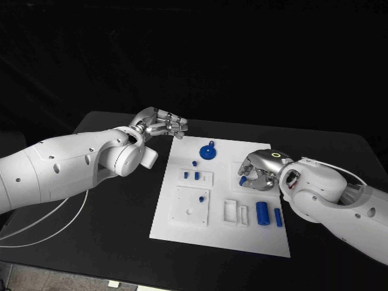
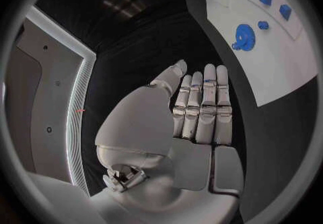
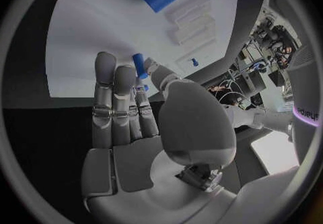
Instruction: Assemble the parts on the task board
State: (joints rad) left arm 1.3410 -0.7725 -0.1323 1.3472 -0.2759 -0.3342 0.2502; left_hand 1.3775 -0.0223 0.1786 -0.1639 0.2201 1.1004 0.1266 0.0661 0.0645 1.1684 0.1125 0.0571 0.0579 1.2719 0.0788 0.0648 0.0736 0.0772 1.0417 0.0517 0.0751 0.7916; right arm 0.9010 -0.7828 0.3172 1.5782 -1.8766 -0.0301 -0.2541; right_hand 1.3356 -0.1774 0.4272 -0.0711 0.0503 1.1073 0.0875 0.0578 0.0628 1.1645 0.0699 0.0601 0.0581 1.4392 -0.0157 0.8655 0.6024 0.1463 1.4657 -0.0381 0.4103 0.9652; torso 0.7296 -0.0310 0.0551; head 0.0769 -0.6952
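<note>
While both arms reach in over the black desk (image 1: 89, 236), the scene stands as follows.
Task board: the white task board (image 1: 181, 233) lies flat in the middle of the desk, its long side running from near to far.
Left hand: the left hand (image 1: 162, 126) is just beyond the far left corner of the board, over the desk. In the left wrist view its fingers (image 2: 210, 100) are straight and pressed side by side, the palm is flat, and it holds nothing.
Right hand: the right hand (image 1: 259, 171) is over the right side of the board. In the right wrist view it pinches a small blue peg (image 3: 139, 65) between the thumb and a finger, while the other fingers are straight and close together.
Gear: a blue gear (image 1: 209, 151) lies on the far part of the board, between the two hands.
Small parts: two small blue pieces (image 1: 191, 175) stand in the middle left area of the board.
Cylinders: a thick blue cylinder (image 1: 262, 213) and a thinner blue pin (image 1: 278, 217) lie side by side at the near right of the board.
</note>
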